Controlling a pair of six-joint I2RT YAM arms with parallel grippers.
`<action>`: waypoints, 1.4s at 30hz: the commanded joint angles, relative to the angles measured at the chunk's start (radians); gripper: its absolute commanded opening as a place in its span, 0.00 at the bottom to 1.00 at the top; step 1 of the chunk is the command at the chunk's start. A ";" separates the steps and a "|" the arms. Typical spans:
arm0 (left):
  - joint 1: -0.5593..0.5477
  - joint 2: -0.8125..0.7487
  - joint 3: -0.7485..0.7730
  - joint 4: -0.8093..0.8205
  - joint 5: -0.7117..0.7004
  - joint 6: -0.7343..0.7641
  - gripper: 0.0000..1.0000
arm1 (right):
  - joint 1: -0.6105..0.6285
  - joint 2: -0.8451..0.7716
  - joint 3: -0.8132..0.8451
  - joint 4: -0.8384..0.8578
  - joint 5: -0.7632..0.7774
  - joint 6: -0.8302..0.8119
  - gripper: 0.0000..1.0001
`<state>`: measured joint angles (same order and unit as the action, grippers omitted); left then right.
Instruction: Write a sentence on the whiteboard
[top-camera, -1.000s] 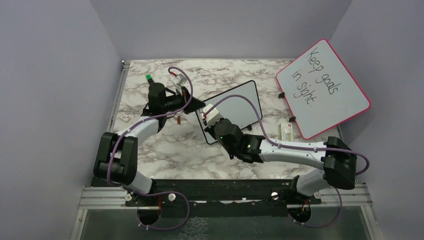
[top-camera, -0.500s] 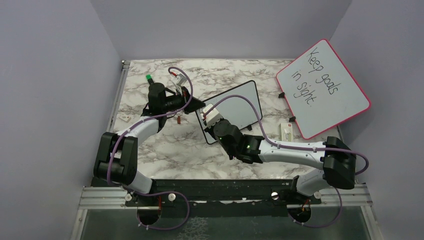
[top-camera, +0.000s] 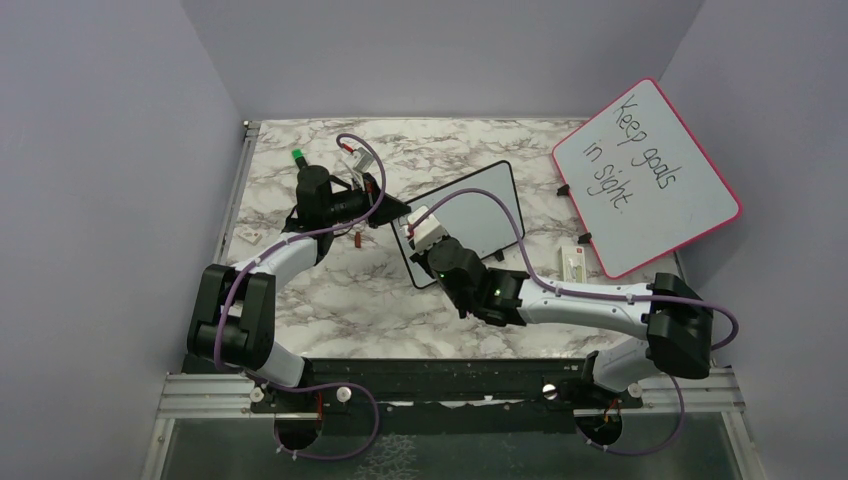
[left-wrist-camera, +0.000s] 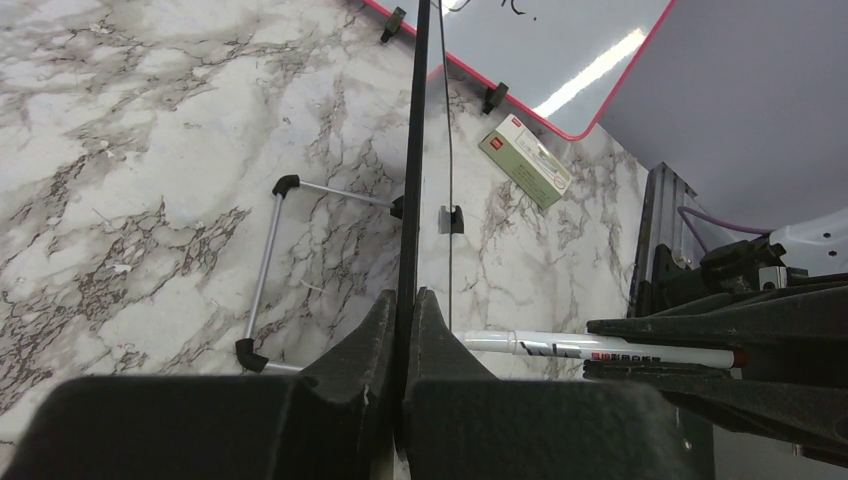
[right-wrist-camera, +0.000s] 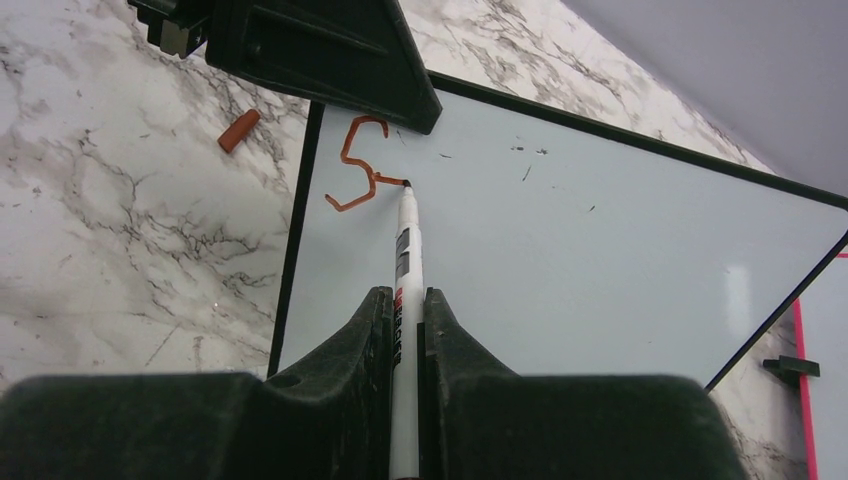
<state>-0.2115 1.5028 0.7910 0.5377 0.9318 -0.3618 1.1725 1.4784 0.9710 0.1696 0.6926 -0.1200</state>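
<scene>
Hardly stirred since a second earlier, seen from above, with the whiteboard (top-camera: 490, 205) propped mid-bench; from the left wrist, steadied its edge, pinched between the fingers of the left gripper (left-wrist-camera: 405, 300); from the right wrist, clamped the marker (right-wrist-camera: 405, 250) in the right gripper (right-wrist-camera: 405, 305), tip at the sentence (right-wrist-camera: 358, 165), so far a lone "S" beside that grip.

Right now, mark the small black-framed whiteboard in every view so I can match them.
Top external: the whiteboard sits mid-table, left of the pink-framed board.
Left wrist: edge-on, a thin black line rising from the left claw.
Right wrist: fills centre and right, under the marker.
Shared landmark: that pink-framed board, seen in all three.
</scene>
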 joint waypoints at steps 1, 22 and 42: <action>-0.009 0.036 -0.009 -0.093 -0.034 0.037 0.00 | -0.011 -0.045 -0.012 0.014 -0.049 0.000 0.01; -0.010 0.036 -0.009 -0.096 -0.036 0.040 0.00 | -0.011 -0.019 0.014 0.040 -0.079 -0.023 0.01; -0.010 0.037 -0.005 -0.101 -0.034 0.044 0.00 | -0.011 0.005 0.031 -0.024 -0.050 -0.005 0.01</action>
<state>-0.2115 1.5047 0.7944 0.5331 0.9321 -0.3595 1.1648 1.4765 0.9752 0.1806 0.6346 -0.1387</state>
